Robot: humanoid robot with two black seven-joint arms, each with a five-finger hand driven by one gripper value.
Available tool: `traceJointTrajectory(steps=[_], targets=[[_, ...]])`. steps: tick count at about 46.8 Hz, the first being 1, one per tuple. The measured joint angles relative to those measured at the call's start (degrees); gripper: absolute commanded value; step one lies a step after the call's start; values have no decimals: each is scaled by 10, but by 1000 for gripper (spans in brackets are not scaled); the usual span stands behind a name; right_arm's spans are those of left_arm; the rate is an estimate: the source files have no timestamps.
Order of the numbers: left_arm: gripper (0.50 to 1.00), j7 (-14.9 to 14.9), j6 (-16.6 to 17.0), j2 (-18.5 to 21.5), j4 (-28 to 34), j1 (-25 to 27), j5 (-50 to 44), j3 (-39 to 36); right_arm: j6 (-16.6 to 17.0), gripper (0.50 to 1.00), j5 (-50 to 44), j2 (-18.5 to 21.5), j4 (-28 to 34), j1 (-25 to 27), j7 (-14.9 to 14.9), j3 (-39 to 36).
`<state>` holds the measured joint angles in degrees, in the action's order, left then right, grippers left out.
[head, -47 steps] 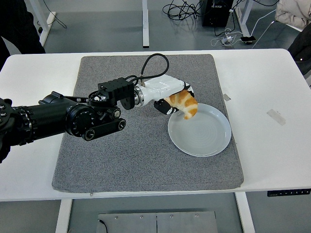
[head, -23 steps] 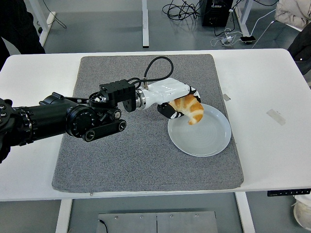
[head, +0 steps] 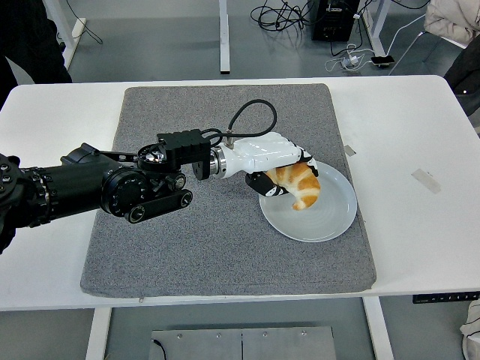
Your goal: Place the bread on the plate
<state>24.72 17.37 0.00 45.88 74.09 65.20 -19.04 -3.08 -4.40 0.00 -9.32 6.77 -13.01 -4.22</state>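
The bread, a golden croissant, is held in my left hand, whose white shell and black fingers are curled around it. It hangs over the left half of the pale grey plate, its lower tip close to the plate's surface; whether it touches I cannot tell. My black left arm reaches in from the left edge across the grey mat. The plate rests on the mat's right side.
The mat covers the middle of the white table. Two bits of tape lie on the table to the right. A person's dark clothing shows at the top left corner. Cables lie on the floor beyond the table.
My left hand has carried the croissant to the right and towards me, from the plate's upper left rim to over the plate's left half.
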Motion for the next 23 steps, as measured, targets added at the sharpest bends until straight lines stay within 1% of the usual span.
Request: traceJointTrajectory(steps=[20, 21, 23], targets=[[500, 0, 0, 0, -1, -14, 8, -1, 0, 1000, 0, 0, 0, 0, 0, 0], [516, 0, 0, 0, -1, -15, 8, -2, 0, 1000, 0, 0, 0, 0, 0, 0], [567, 0, 0, 0, -2, -15, 8, -2, 0, 1000, 0, 0, 0, 0, 0, 0]])
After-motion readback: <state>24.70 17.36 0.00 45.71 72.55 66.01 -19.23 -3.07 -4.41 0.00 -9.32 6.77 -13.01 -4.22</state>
